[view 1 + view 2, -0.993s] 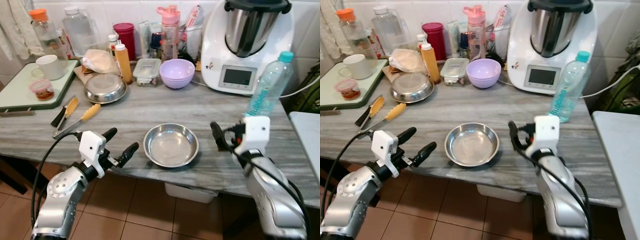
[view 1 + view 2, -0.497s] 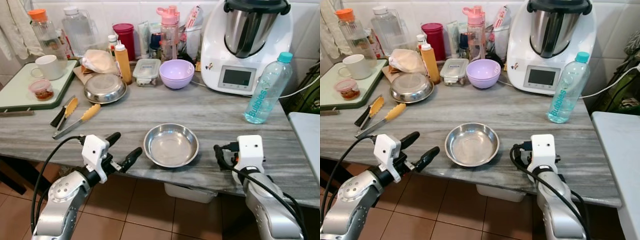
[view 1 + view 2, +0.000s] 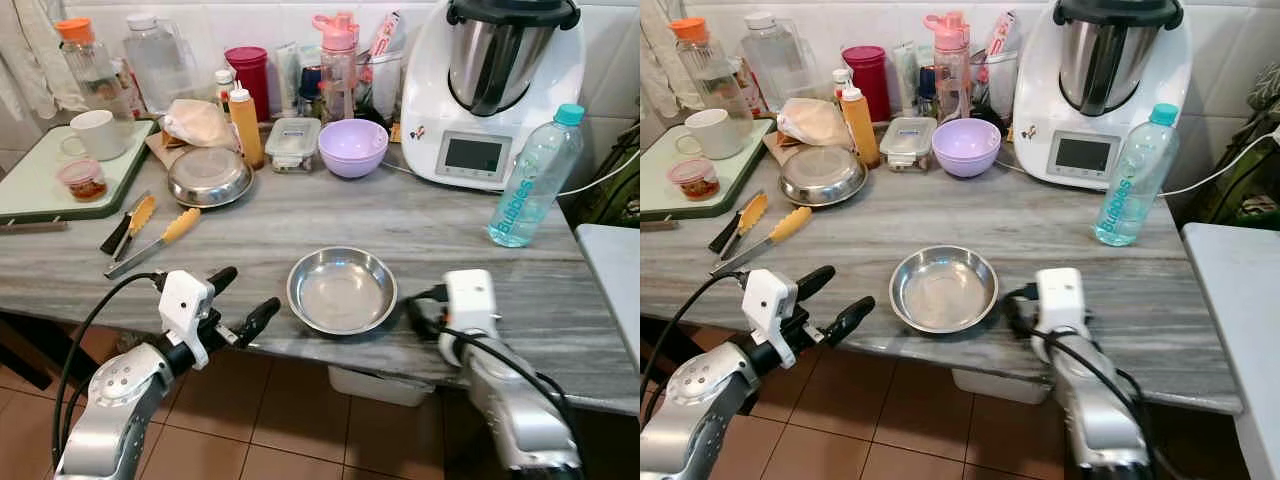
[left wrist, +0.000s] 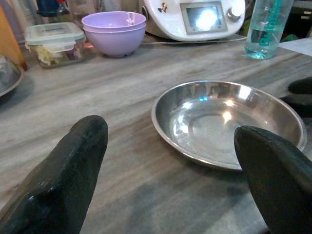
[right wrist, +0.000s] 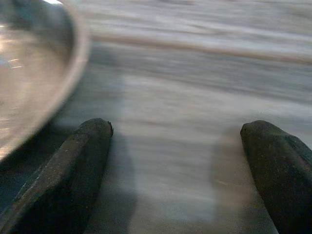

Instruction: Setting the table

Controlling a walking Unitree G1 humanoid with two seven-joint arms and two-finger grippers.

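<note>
From the left eye view, I have the steel bowl (image 3: 342, 290) at lower centre, near the counter (image 3: 250, 225) front edge, set apart from the clutter at the top, I judge as a place setting. My left gripper (image 3: 236, 298) hangs lower left, off the counter edge, fingers spread wide and pointed at the bowl. My right gripper (image 3: 420, 313) sits lower right, just beside the bowl's rim, forearm rising from below.

In the left wrist view the bowl (image 4: 228, 122) lies empty beyond the right-hand fingertip, the purple bowl (image 4: 113, 31) beyond at upper left.

In the right wrist view the fingers (image 5: 73, 170) stand wide over bare counter, the bowl's rim (image 5: 58, 87) at upper left, ungripped.
</note>
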